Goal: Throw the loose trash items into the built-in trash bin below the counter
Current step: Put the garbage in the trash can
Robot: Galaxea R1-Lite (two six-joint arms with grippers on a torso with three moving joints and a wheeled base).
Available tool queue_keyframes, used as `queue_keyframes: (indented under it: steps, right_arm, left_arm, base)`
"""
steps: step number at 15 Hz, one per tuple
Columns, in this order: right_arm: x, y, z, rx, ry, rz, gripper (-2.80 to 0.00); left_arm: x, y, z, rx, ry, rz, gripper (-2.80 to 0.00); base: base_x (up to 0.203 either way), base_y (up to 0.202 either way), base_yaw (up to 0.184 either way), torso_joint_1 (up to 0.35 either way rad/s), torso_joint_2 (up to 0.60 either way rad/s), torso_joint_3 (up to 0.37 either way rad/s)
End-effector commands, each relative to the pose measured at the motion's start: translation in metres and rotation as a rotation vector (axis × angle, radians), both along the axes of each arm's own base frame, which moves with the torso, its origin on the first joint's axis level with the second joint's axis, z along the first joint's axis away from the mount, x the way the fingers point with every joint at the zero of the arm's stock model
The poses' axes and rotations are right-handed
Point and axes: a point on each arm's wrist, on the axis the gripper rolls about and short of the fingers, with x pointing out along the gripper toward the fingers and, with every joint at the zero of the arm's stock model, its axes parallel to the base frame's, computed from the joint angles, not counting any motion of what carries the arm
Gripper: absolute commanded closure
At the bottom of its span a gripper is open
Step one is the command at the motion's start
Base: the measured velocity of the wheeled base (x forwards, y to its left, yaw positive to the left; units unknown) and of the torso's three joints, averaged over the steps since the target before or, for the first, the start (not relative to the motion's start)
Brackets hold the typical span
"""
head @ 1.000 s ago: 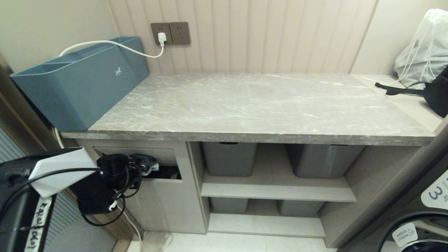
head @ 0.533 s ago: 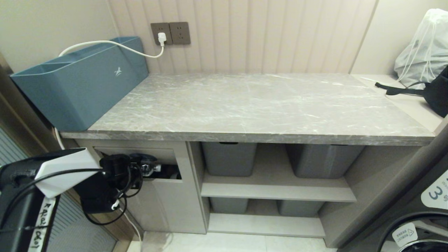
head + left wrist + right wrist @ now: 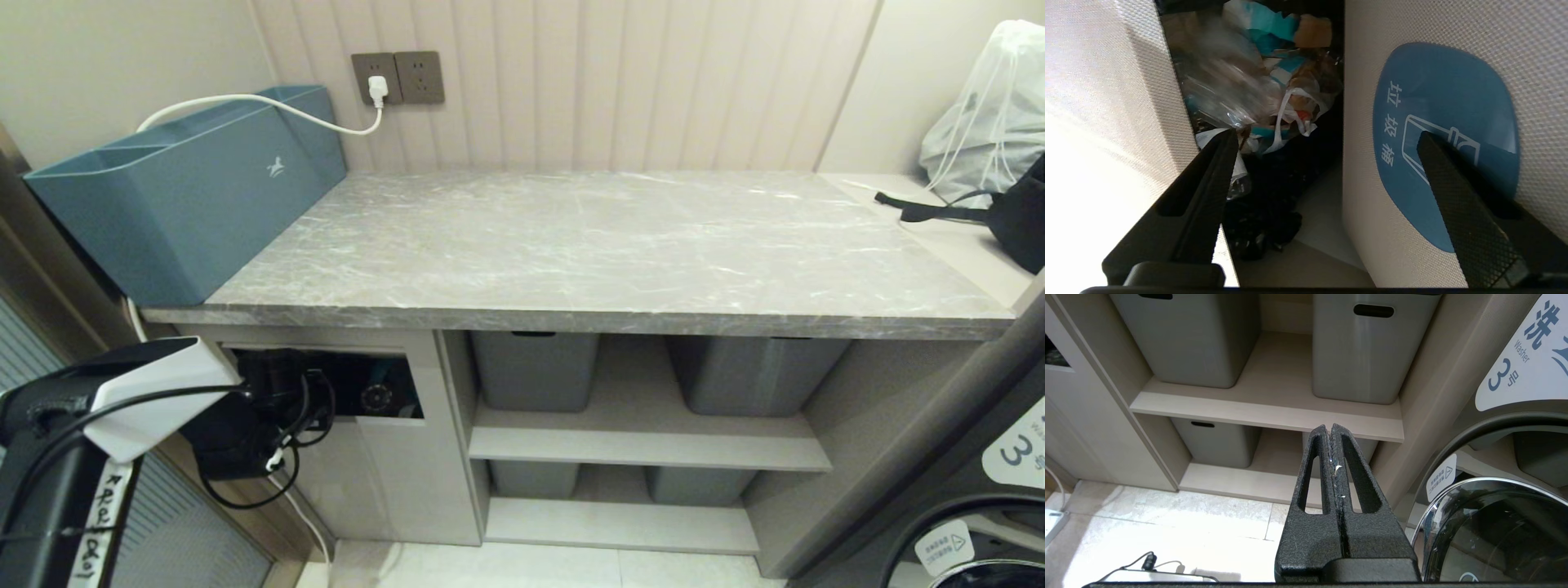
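The built-in trash bin [image 3: 384, 482] sits under the left end of the counter [image 3: 604, 245]. Its flap [image 3: 1372, 204], with a round blue sticker [image 3: 1445, 134], is tilted inward. My left gripper [image 3: 1326, 139] is at that opening, open, with nothing between its fingers. Its wrist [image 3: 261, 408] shows in the head view at the slot. Beyond the fingers, inside the bin, a blurred clear plastic bottle [image 3: 1220, 90] lies on a heap of wrappers and bags. No trash lies on the counter. My right gripper [image 3: 1329, 430] is shut and empty, parked low facing the shelves.
A long teal box [image 3: 188, 196] stands on the counter's left end, with a white cable [image 3: 245, 102] running to the wall socket. Grey tubs [image 3: 535, 371] fill the shelves right of the bin. A washer door [image 3: 1494, 531] is at the right, and bags [image 3: 988, 122] are at the far right.
My left gripper opened and the clear bottle it held at the bin slot has left it and gone into the dark opening. The right arm has not moved.
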Motion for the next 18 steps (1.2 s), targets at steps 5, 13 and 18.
queue_keyframes:
  steps: [5, 13, 18]
  right_arm:
    - [0.000, 0.000, 0.000, -0.006, 0.000, 0.001, 0.00]
    - [0.000, 0.000, 0.000, 0.003, 0.000, -0.002, 0.00]
    - [0.000, 0.000, 0.000, 0.007, 0.000, -0.003, 0.00]
  left_arm:
    - [-0.025, 0.001, 0.000, -0.048, 0.055, 0.033, -2.80]
    - [-0.115, -0.001, 0.097, -0.018, -0.044, 0.081, 0.00]
    - [-0.228, -0.009, 0.162, 0.528, -0.142, -0.133, 0.00]
  base:
    - [0.000, 0.000, 0.000, 0.000, 0.00, 0.000]
    - [0.000, 0.000, 0.000, 0.000, 0.00, 0.000]
    - [0.000, 0.000, 0.000, 0.000, 0.00, 0.000]
